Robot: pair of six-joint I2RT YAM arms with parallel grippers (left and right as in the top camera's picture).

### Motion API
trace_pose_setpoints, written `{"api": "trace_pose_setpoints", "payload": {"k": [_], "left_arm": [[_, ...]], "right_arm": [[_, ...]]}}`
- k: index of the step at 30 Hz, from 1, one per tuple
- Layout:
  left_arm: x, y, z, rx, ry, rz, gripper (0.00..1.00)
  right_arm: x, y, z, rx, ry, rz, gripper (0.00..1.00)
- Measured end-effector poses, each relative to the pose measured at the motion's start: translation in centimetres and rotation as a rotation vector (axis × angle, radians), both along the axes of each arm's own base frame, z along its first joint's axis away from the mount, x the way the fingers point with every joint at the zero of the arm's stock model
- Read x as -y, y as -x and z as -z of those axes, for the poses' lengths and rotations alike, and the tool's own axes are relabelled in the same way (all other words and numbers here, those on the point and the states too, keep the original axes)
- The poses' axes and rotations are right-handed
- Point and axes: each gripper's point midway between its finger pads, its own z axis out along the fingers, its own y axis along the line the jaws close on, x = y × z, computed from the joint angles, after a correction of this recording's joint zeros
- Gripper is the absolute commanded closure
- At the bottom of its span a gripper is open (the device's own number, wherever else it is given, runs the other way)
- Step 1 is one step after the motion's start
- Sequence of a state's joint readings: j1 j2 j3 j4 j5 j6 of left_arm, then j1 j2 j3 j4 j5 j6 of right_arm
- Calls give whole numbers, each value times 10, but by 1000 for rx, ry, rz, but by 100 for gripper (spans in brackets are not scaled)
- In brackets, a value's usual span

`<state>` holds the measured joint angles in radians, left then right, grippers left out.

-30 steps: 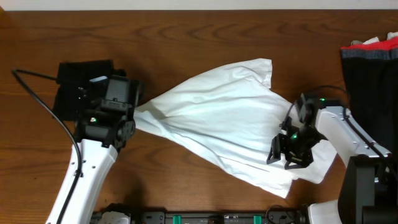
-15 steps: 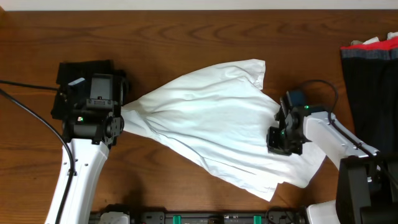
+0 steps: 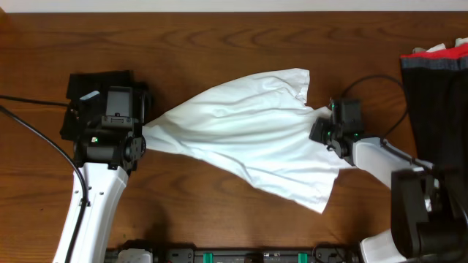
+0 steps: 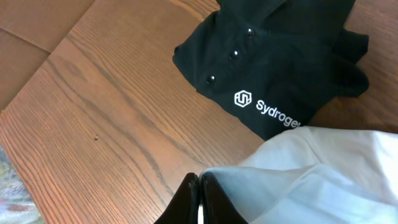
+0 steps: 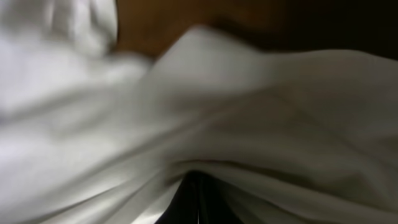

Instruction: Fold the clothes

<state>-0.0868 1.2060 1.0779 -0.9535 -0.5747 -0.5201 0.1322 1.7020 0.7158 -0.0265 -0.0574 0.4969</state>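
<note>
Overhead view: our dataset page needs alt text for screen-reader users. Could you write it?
A white T-shirt is stretched across a wooden table between two robot arms, the left pincer shut on one end and the right pincer on the other. A black shirt lies beneath the left arm.

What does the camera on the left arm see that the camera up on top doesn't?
Only the left wrist view: white lettering and small buttons on the black shirt, and the left gripper pinched shut on the white T-shirt. Only the overhead view: the right gripper gripping the other end, the whole shirt stretched between them, and a dark clothes pile at the right edge. Both: the white T-shirt, the black shirt and the wooden table.
</note>
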Motion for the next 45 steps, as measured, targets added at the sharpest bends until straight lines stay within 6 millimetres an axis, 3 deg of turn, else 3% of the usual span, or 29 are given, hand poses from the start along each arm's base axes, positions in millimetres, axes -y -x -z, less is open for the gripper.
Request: {"api": "trace_pose_setpoints", "payload": {"k": [6, 7, 8, 9, 11, 13, 17, 20, 24, 26, 29, 33, 37, 39, 45], "left_arm": [[4, -3, 2, 8, 25, 11, 94], [6, -4, 2, 12, 36, 15, 94], [7, -5, 3, 13, 43, 18, 94], [8, -6, 3, 17, 52, 23, 94], [10, -8, 3, 24, 61, 32, 94], [11, -10, 3, 23, 64, 44, 94], [12, -10, 3, 20, 62, 52, 94], [12, -10, 3, 15, 59, 62, 94], [12, -11, 3, 11, 54, 73, 94], [12, -11, 3, 11, 53, 75, 94], [12, -13, 2, 19, 53, 76, 94], [12, -15, 1, 28, 53, 76, 94], [13, -15, 1, 27, 52, 79, 94], [13, -15, 1, 27, 51, 80, 94], [13, -15, 1, 23, 49, 85, 94]], "right_arm": [[21, -55, -2, 75, -1, 52, 99], [23, -63, -3, 75, -6, 42, 90], [24, -69, -3, 67, -14, 32, 67], [26, -74, -5, 58, -18, 14, 53], [26, -76, -11, 26, -29, -28, 40], [28, -72, -16, -25, -35, -69, 34], [26, -47, -31, -138, -63, -147, 34], [18, -24, -62, -173, -106, -196, 39], [-1, 24, -106, -243, -162, -257, 44], [-11, 48, -110, -311, -174, -286, 44], [-27, 76, -98, -412, -165, -340, 44], [-41, 120, -57, -536, -111, -392, 44], [-40, 146, -19, -590, -69, -382, 46], [-36, 153, -6, -592, -58, -369, 46], [-33, 152, -3, -565, -43, -345, 50]]}}
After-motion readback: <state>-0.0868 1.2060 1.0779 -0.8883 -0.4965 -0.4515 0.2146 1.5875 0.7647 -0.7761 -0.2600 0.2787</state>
